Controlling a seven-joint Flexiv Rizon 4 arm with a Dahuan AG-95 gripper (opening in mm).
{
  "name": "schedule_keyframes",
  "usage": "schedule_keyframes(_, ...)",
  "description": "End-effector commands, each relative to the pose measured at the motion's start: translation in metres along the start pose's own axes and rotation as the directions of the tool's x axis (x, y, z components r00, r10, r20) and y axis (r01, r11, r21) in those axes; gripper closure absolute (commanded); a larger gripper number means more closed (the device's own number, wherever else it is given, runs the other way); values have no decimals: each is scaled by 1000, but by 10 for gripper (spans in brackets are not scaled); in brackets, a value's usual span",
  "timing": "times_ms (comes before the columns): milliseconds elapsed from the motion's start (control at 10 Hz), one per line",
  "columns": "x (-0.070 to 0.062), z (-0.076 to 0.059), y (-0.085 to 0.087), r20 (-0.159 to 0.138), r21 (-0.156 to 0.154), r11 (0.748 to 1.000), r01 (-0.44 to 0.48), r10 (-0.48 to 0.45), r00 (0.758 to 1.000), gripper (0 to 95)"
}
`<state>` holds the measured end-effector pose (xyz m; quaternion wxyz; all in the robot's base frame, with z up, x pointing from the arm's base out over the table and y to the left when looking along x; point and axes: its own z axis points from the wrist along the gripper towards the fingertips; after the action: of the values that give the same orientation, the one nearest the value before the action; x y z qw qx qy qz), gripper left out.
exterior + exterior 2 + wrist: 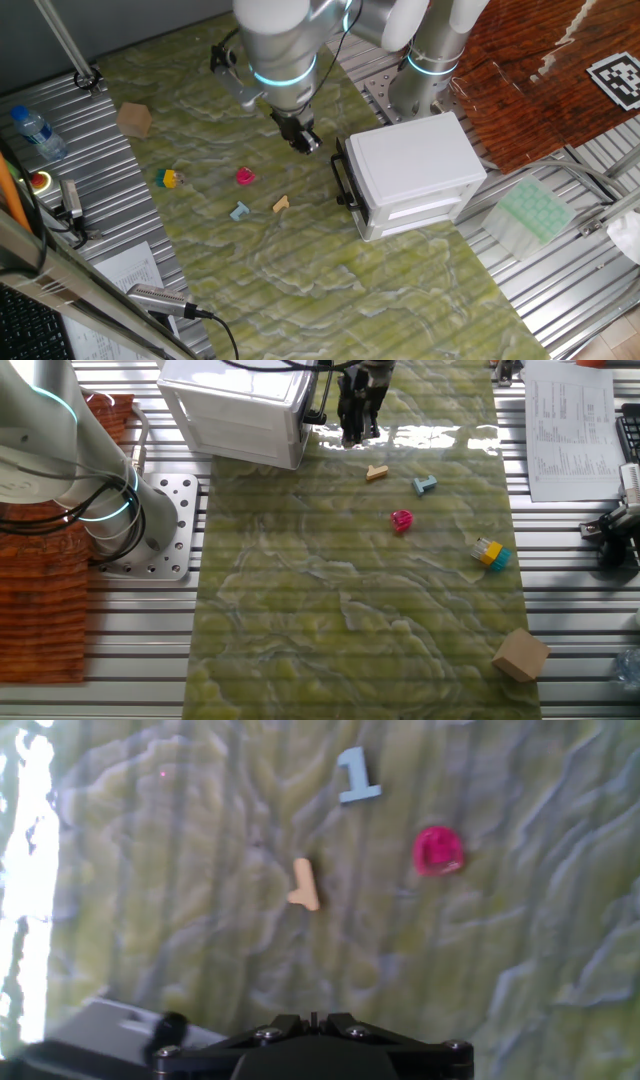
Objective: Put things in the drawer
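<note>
Toy pieces lie loose on the green mat: tan [281, 204], light blue [239, 211], pink [245, 177], yellow-and-blue [167, 179]. The white drawer [415, 212] looks shut. The gripper [304, 139] hovers near its black handle [345, 180], likely to open it; its fingers are closed.

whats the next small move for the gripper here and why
Probably ease toward the black bar handle and pull: the white drawer looks shut, so nothing can go in. The gripper hangs beside the cabinet, seemingly empty, while the tan piece lies on the mat.
</note>
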<state>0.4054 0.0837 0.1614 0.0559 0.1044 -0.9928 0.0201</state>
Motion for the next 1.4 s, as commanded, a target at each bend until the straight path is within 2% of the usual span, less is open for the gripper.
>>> schedule_keyframes(100,-2,1,0,33,6,1000,12,-12,999,950)
schedule_keyframes(200,-2,1,0,53,11,1000,13,-14,999,950)
schedule_keyframes(400,-2,2,0,69,5,1000,20,-20,997,950)
schedule_keyframes(700,-3,3,1,67,1,1000,14,-14,998,950)
schedule_keyframes(1200,-5,4,3,89,-10,999,-41,42,995,950)
schedule_keyframes(1400,-6,5,4,89,-22,999,-41,43,995,950)
